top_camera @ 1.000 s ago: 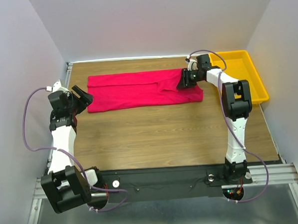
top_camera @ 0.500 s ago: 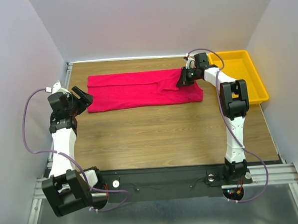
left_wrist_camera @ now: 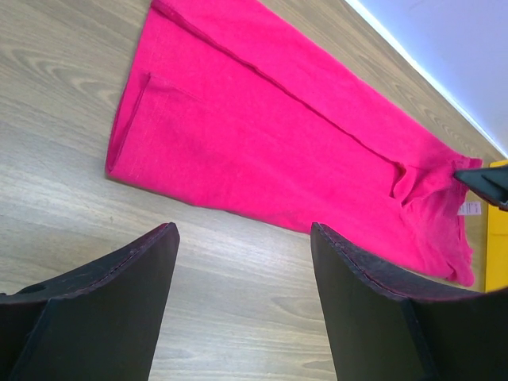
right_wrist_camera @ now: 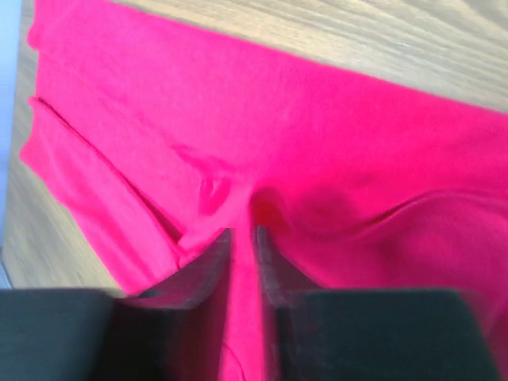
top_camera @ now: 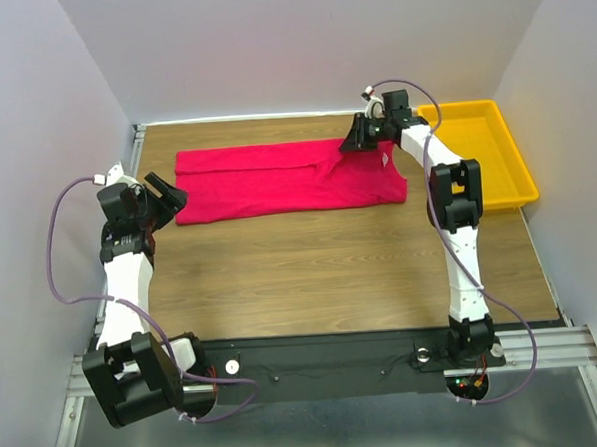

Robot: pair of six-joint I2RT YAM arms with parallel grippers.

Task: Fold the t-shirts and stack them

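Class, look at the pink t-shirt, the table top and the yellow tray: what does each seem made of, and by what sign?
The t-shirt: soft matt knit cloth, probably cotton; it wrinkles and folds flat. The table top: wood or wood-look laminate; grain lines, slight sheen. The tray: likely moulded plastic; smooth, even yellow, rounded rim.

**Yellow tray in the far right corner**

A yellow plastic tray sits on the wooden desk in its far right corner, its long side along the right edge. Pale walls close off three sides. A metal rail runs along the near edge.
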